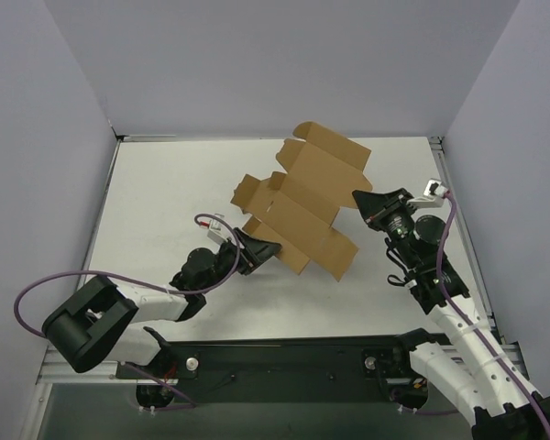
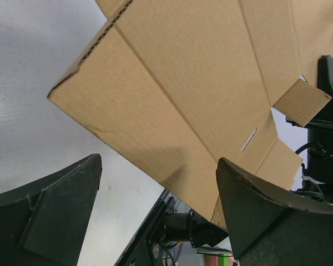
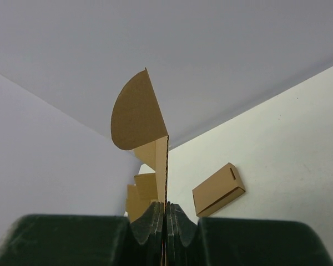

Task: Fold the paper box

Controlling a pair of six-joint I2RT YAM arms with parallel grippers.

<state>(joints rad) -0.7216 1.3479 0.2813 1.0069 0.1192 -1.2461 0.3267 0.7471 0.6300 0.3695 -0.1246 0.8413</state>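
The paper box [image 1: 321,170] is a brown die-cut cardboard sheet with several flaps, held tilted above the middle of the table. My right gripper [image 1: 359,200] is shut on its right edge. In the right wrist view the sheet runs edge-on up from the shut gripper [image 3: 166,206], and a rounded flap of the paper box [image 3: 136,116] shows above. My left gripper [image 1: 261,247] is open at the sheet's lower left end. In the left wrist view a broad panel of the paper box [image 2: 200,83] hangs just beyond the open left gripper [image 2: 158,160], with its lower corner between the fingers [image 2: 250,205].
A smaller flat brown box [image 3: 218,189] lies on the white table [image 1: 165,211], seen only from the right wrist. Purple-grey walls close the table on three sides. A black rail [image 1: 284,353] runs along the near edge between the arm bases.
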